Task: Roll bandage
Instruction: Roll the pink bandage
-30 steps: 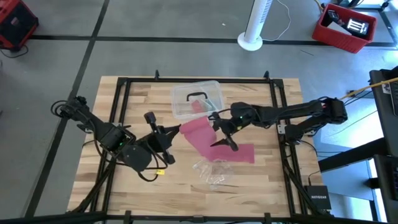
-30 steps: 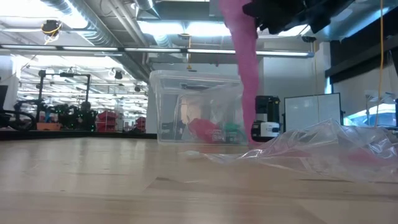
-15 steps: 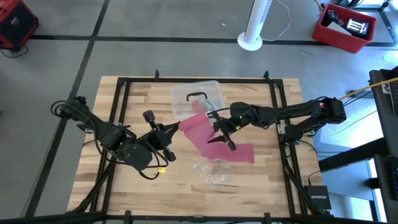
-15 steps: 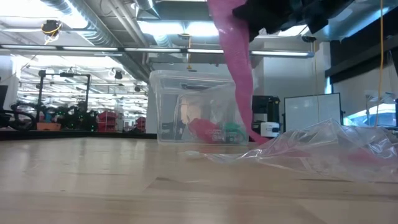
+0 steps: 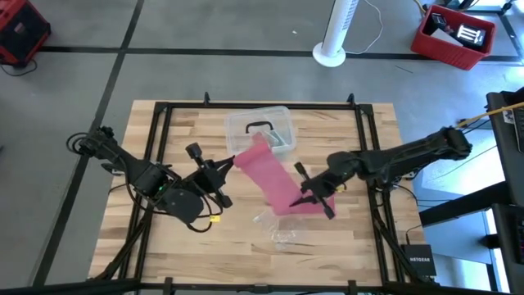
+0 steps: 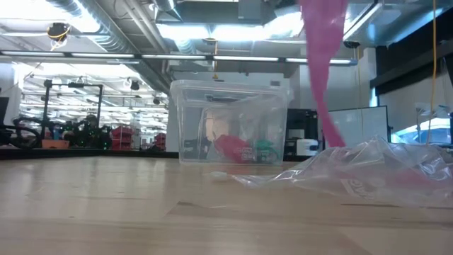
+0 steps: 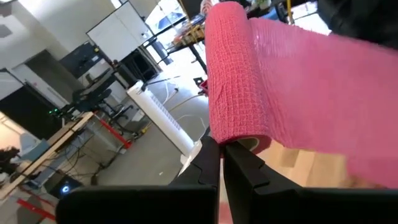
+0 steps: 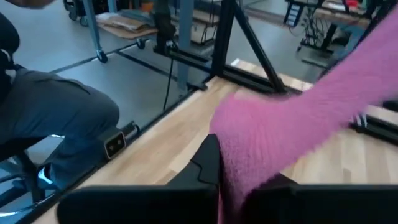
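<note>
Clear plastic box (image 5: 260,130) sits toward the far middle of the wooden table (image 5: 164,238), with pink and green contents visible through its wall in the low view. A crumpled clear wrapper (image 5: 278,225) lies nearer the front edge, just under the strip's lower end; print on it is unreadable. Off the table: white fan column (image 5: 337,31), red crate (image 5: 453,34), and a dark box at lower right lettered NETGEAR (image 5: 418,260). A seated person's leg (image 8: 56,124) shows beyond the table in the right wrist view.

Left gripper (image 5: 219,170): fingers pinched shut on the rolled upper end of the bandage (image 5: 274,176), beside the box. Right gripper (image 5: 318,197): fingers closed on the bandage's lower end, above the wrapper. The pink strip spans diagonally between the two, lifted off the table.
</note>
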